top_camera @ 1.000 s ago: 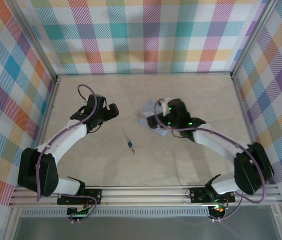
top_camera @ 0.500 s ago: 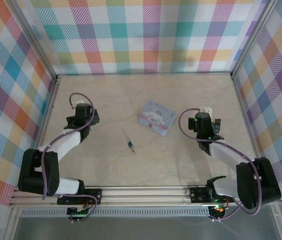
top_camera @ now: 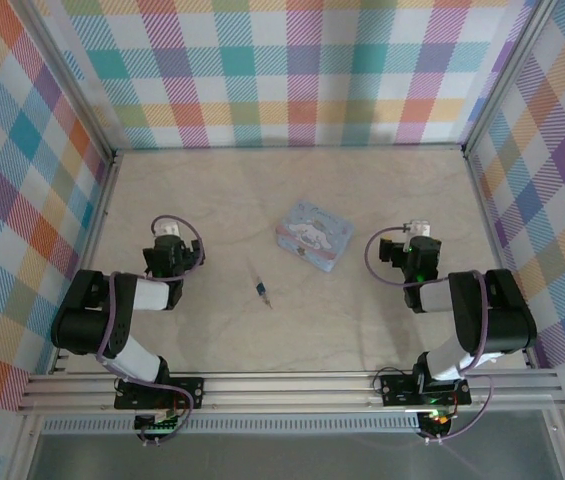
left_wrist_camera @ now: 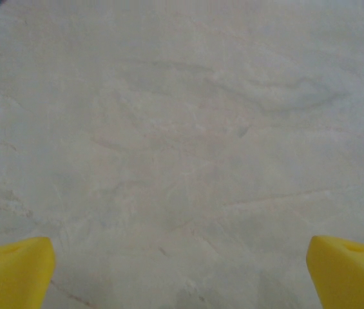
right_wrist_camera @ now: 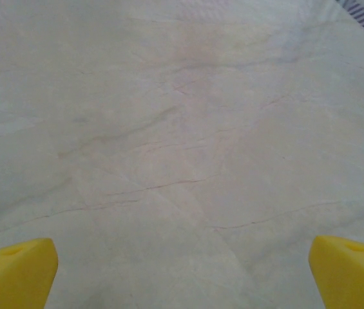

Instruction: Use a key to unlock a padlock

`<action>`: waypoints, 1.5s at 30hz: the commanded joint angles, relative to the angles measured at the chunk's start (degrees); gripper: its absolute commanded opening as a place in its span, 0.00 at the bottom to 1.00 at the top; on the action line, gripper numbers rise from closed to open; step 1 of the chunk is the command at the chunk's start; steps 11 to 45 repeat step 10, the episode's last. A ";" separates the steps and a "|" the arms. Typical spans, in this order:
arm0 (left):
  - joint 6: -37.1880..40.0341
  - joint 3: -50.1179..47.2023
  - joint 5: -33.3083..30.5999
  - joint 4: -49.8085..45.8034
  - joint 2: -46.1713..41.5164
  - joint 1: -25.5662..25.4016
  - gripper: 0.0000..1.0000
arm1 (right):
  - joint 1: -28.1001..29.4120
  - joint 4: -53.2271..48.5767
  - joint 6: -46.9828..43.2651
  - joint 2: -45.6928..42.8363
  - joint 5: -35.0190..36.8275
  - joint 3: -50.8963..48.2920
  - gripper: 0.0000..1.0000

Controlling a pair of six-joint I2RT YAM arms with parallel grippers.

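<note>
dark-blue padlock (top_camera: 259, 289), key (top_camera: 267, 301) just beside

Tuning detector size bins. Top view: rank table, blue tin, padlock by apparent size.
1. table, by far the largest.
2. pale blue tin, mid-table.
3. padlock, a tiny dark speck nearer the arms than the tin.
No close calls.

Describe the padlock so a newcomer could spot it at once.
Start at the table and find the light-blue tin near its middle. Nearer the front edge, left of it, lies the padlock: a tiny dark-blue speck, far smaller than the tin.
</note>
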 commanded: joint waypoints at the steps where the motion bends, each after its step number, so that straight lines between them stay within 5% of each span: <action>1: 1.47 -0.17 1.61 5.99 -0.19 -0.10 1.00 | -0.14 5.66 0.60 -0.24 -4.44 1.60 1.00; 8: 1.50 -0.24 1.50 6.57 -0.04 -0.03 1.00 | -3.21 -0.34 1.61 -0.75 -12.17 3.98 0.99; 45: 1.54 -0.22 1.55 6.59 -0.11 -0.09 1.00 | -3.21 0.12 1.61 -0.87 -12.13 3.70 1.00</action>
